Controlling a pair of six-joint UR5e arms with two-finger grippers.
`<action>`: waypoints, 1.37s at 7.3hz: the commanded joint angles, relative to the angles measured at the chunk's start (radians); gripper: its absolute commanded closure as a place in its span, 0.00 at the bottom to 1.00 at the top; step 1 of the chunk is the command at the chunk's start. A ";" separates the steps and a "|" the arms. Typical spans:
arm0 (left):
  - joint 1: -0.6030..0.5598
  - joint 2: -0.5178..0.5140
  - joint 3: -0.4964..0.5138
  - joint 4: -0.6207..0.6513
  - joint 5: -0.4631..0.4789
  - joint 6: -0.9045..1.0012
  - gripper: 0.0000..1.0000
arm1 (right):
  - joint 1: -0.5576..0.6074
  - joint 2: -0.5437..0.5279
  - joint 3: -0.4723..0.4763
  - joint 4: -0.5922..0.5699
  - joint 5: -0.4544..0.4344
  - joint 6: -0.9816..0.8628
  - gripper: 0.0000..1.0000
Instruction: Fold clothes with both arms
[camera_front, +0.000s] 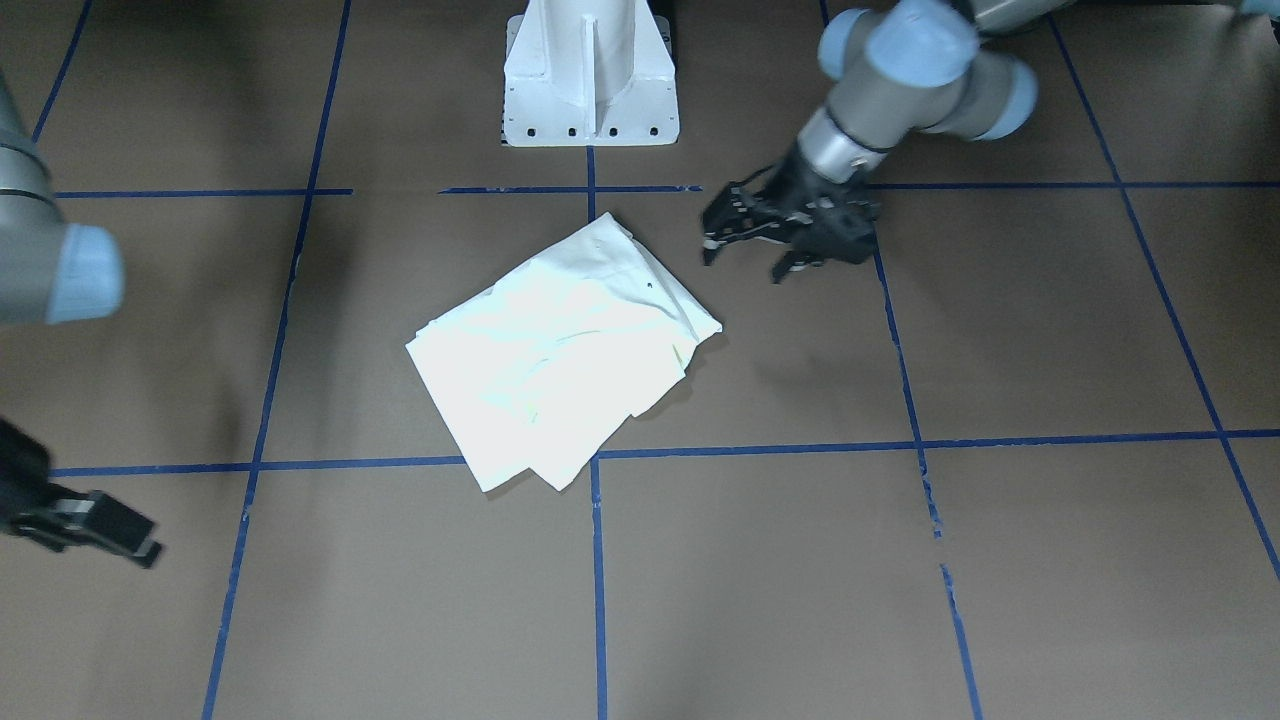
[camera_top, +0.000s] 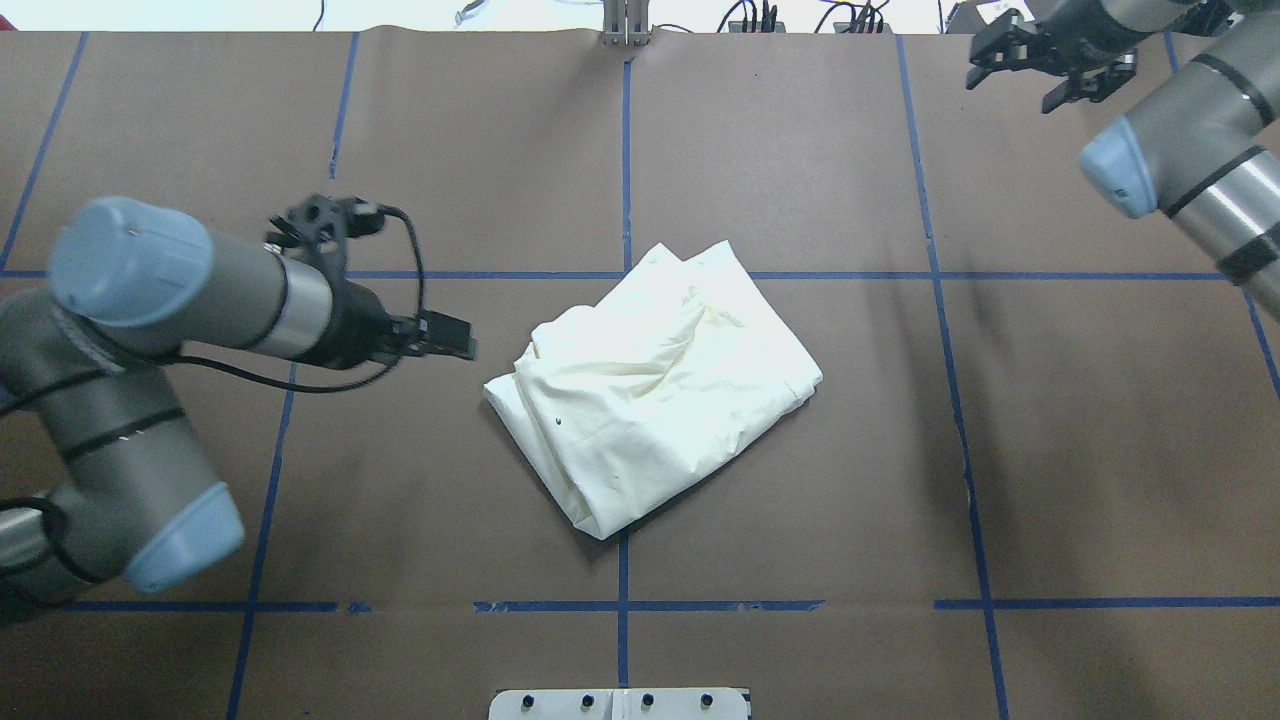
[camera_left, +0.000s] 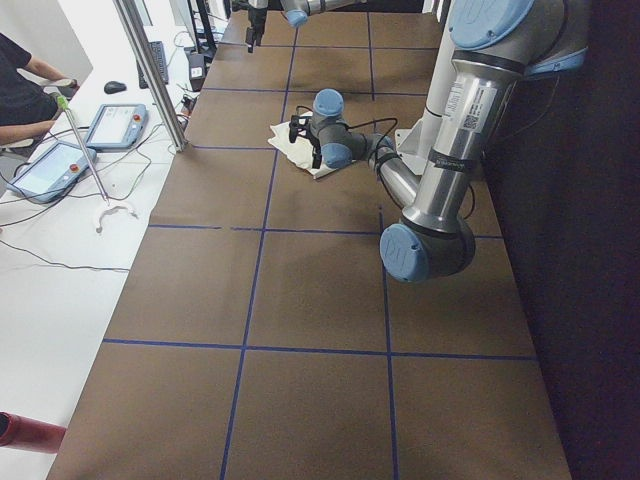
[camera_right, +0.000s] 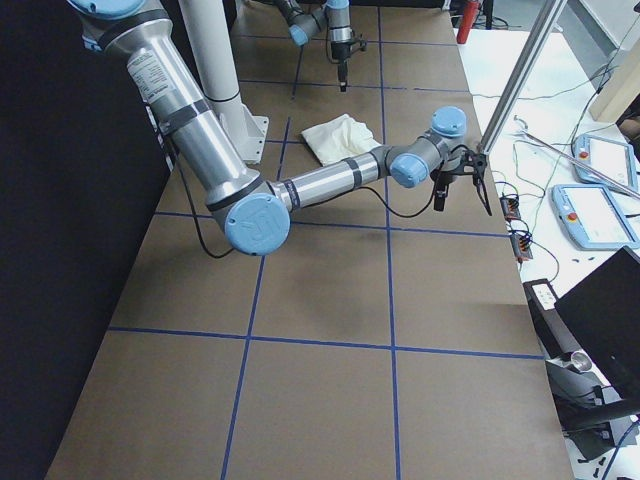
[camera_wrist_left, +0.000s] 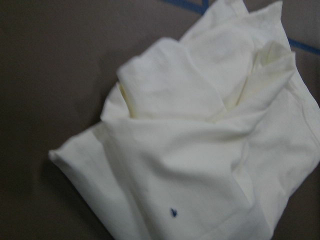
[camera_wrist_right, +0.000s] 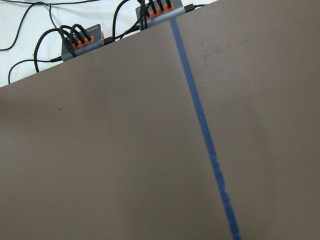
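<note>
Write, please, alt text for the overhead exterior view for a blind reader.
A cream-white T-shirt, folded into a rumpled rectangle, lies mid-table on brown paper gridded with blue tape. The left gripper hovers beside it, not touching; the right gripper is at the far right corner.

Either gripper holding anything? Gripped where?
Nothing is held. The left gripper is open beside the folded T-shirt, clear of it; the right gripper is open and empty near the table's far edge.

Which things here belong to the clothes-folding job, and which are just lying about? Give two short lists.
Job: cream T-shirt, lying folded; left gripper, beside it; right gripper, far off.
Lying about: white pedestal base; blue tape lines; teach pendants; cable plugs.
</note>
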 joint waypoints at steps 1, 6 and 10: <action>-0.236 0.114 -0.120 0.221 0.000 0.391 0.00 | 0.149 -0.118 0.021 -0.083 0.088 -0.416 0.00; -0.834 0.183 0.174 0.414 -0.171 1.476 0.00 | 0.477 -0.277 0.032 -0.547 0.096 -1.212 0.00; -0.843 0.193 0.347 0.397 -0.239 1.459 0.00 | 0.418 -0.431 0.278 -0.495 0.104 -0.998 0.00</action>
